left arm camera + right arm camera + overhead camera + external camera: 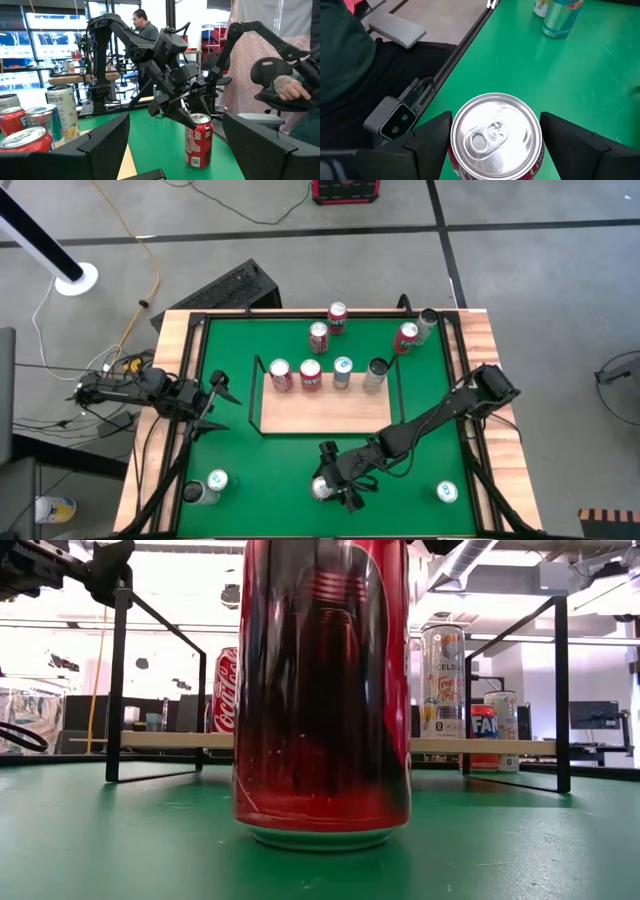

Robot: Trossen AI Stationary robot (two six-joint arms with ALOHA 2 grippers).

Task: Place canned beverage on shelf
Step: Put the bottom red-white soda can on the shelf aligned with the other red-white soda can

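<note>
Four cans sit on the shelf (325, 412), four behind it, three more on the tabletop (280, 470); right end effector (335, 488) straddles one red can (322, 489), fingers spread; left end effector (222, 402) released.

The right end effector (330, 488) hovers over a red can (322, 489) near the front edge of the green surface (290, 465), fingers spread on either side of it. Beyond it lies the shelf (325, 412) carrying four cans. The left end effector (222, 402) waits left of the shelf, open.
</note>
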